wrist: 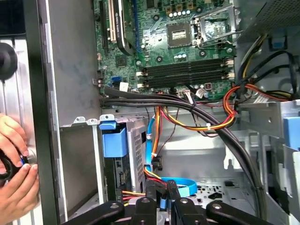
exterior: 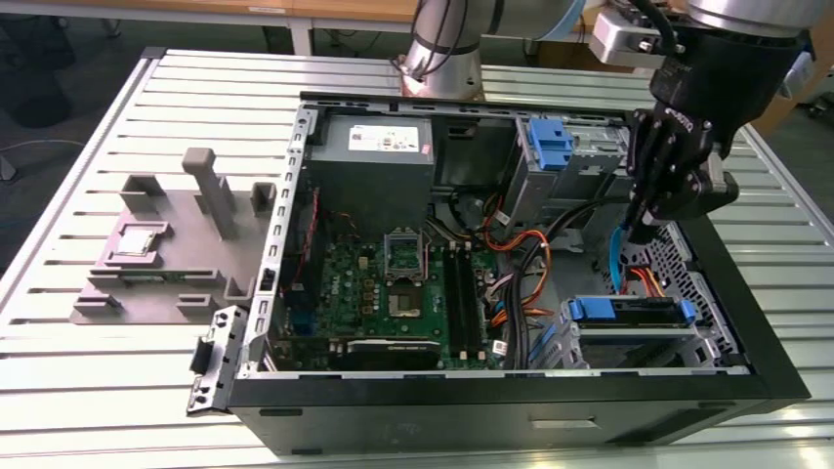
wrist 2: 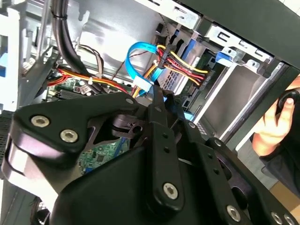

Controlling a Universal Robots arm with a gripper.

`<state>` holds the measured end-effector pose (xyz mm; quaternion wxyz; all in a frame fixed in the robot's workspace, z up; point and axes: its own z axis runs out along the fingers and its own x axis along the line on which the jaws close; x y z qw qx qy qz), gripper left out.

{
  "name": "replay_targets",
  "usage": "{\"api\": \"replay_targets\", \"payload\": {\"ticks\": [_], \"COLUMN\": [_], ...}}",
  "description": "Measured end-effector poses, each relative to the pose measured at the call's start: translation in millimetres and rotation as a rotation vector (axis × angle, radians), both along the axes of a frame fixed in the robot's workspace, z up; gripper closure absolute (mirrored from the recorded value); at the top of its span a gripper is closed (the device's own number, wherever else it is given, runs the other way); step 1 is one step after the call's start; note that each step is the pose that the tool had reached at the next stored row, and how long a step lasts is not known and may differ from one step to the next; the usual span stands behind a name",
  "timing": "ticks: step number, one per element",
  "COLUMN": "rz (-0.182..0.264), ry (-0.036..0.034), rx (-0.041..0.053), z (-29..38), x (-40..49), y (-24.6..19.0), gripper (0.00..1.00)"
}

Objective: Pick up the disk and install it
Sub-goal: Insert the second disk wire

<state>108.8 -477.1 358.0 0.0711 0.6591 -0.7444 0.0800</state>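
The open computer case [exterior: 273,244] lies on the slatted table. The disk [exterior: 630,311] sits edge-on in the grey drive cage [exterior: 626,344] at the case's front corner, on the exterior view's right. Only its dark end [wrist: 117,174] and blue carrier show. My gripper [exterior: 639,233] hangs just above and behind that cage, inside the case. In both wrist views its fingers [wrist: 153,188] stand close together on the end of a light blue data cable [wrist 2: 136,56]. The same cable [exterior: 615,264] drops from the fingertips toward the cage.
The motherboard [exterior: 391,274] and a grey power supply [exterior: 371,147] take up the case's left half. Red, yellow and black cables [exterior: 521,264] cross its middle. A second cage with a blue tab [exterior: 548,142] stands at the back. A person's hand [wrist: 14,159] rests outside the case wall. A grey fixture [exterior: 170,244] stands on the table.
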Motion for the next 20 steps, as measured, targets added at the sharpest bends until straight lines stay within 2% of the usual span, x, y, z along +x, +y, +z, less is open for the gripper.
{"api": "replay_targets", "payload": {"ticks": [7,14,15,16,18,20], "rz": [0.0,0.0,0.0,0.0,0.0,0.0], "ry": [0.0,0.0,0.0,0.0,0.0,0.0], "rx": [-0.0357,-0.0489,-0.0525,-0.0576,-0.0682,-0.0798], "z": [-4.8,-6.3,-6.8,-7.5,-8.7,-9.8], "x": [0.0,0.0,0.0,0.0,0.0,0.0], "y": [0.1,0.0,0.0,0.0,0.0,0.1], "gripper": [0.79,0.78,0.71,0.71,0.73,0.84]}}
